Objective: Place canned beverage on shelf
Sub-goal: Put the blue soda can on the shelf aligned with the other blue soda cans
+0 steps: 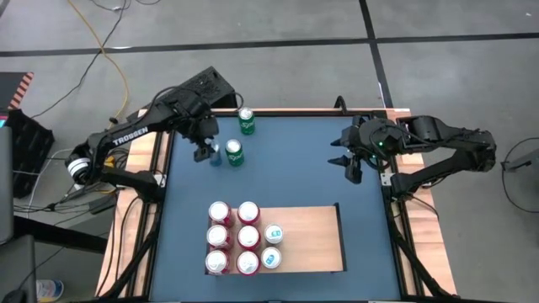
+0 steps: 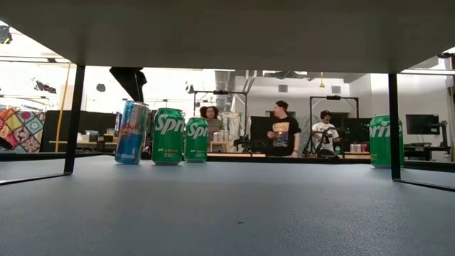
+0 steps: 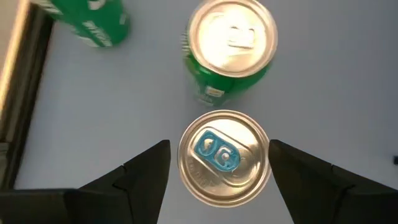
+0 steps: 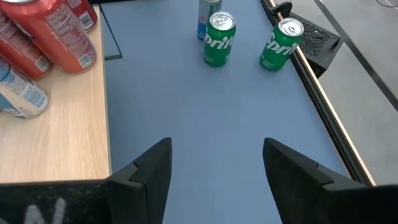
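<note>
eight cans stand on the pale wooden shelf (image 1: 307, 240) at the near middle of the blue table (image 1: 286, 168) in the high view: six red cans (image 1: 233, 237) in two columns and two light blue cans (image 1: 272, 246) just beside them. that same view places the left gripper (image 1: 205, 152) above a slim blue can (image 1: 216, 155), with a green can (image 1: 234, 153) just beside it and a second green can (image 1: 246, 121) farther back near the table's edge. the left wrist view shows what the overhead does not: the fingers (image 3: 140, 174) stand wide on either side of the blue can's top, with a gap on each side, not gripping. the low view shows the blue can upright on the table, the two green cans beside it, and three people in the room behind. the right gripper (image 1: 351, 162) hangs over the table's right side, well apart from the cans; its wrist view shows its fingers wide apart with nothing between them, and the shelf's edge with red cans on it.
</note>
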